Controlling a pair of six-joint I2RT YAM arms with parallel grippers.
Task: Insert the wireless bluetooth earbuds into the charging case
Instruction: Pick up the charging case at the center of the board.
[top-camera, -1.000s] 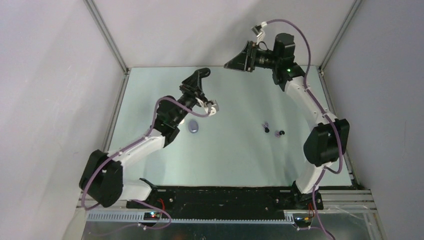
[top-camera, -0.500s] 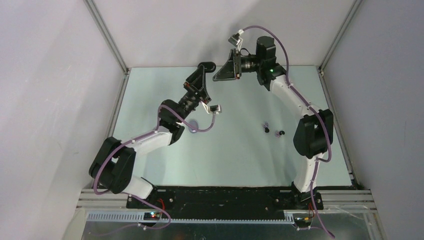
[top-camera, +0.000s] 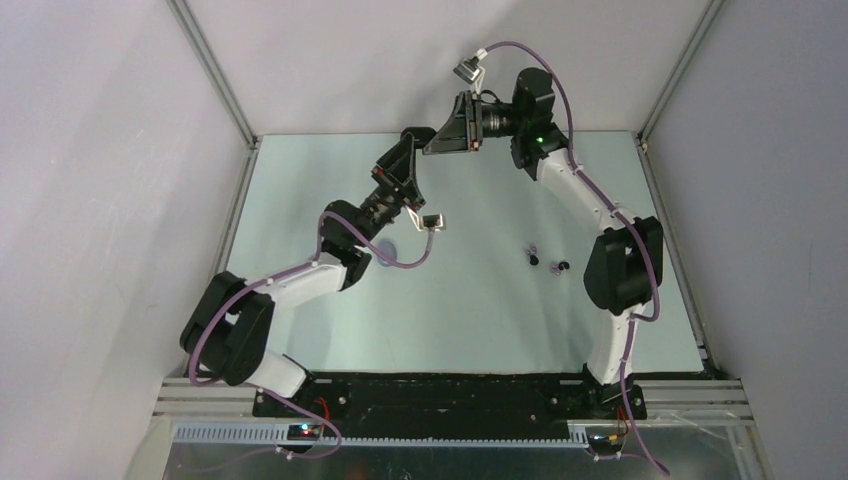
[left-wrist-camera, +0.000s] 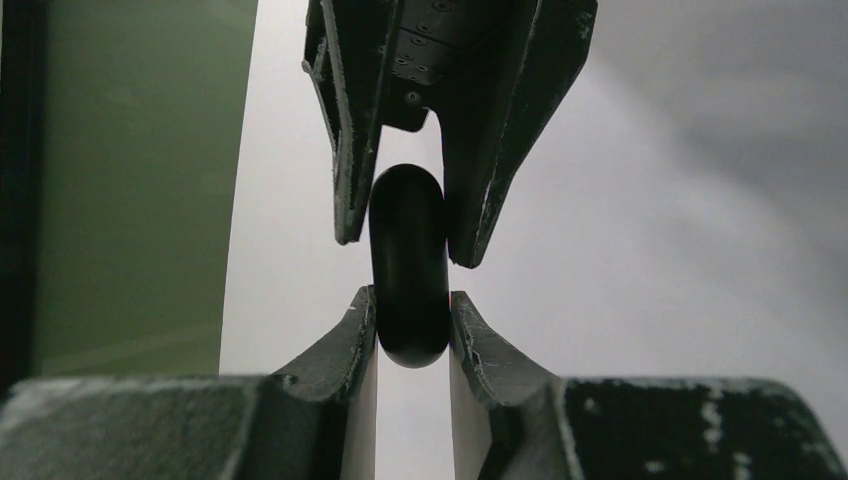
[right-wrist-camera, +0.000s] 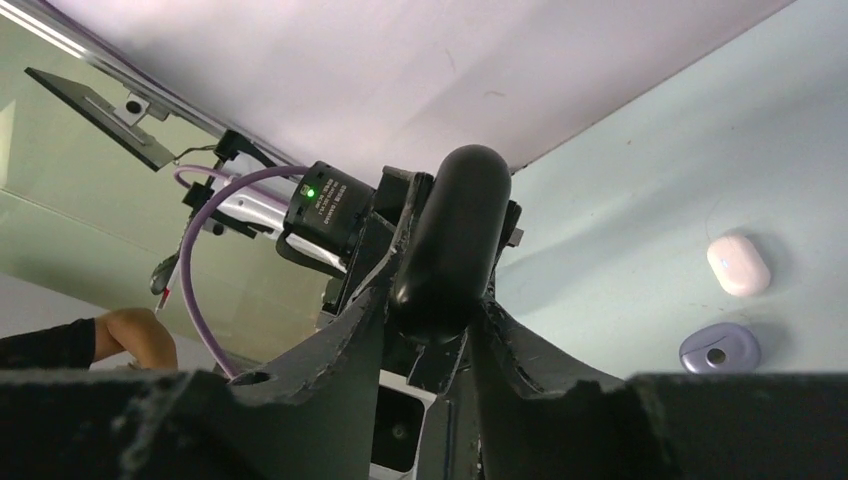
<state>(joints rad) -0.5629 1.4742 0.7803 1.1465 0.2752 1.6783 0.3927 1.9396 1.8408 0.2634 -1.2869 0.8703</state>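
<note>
A black oval charging case (left-wrist-camera: 408, 265) is held up in the air at the back of the table. My left gripper (left-wrist-camera: 410, 300) is shut on its lower end. My right gripper (right-wrist-camera: 430, 295) is part open around the same case's other end. In the top view the left gripper (top-camera: 418, 138) and the right gripper (top-camera: 438, 140) meet tip to tip. Two tiny black earbuds (top-camera: 533, 259) (top-camera: 562, 266) lie on the table at centre right.
A lavender case (right-wrist-camera: 718, 347) and a white case (right-wrist-camera: 738, 265) lie on the table below the left arm. The lavender case (top-camera: 390, 244) is half hidden by the arm's cable in the top view. Walls close in the back and sides.
The two grippers were apart a second ago. The right gripper swung left and the left gripper rose toward the back, so they now meet on the black case.
</note>
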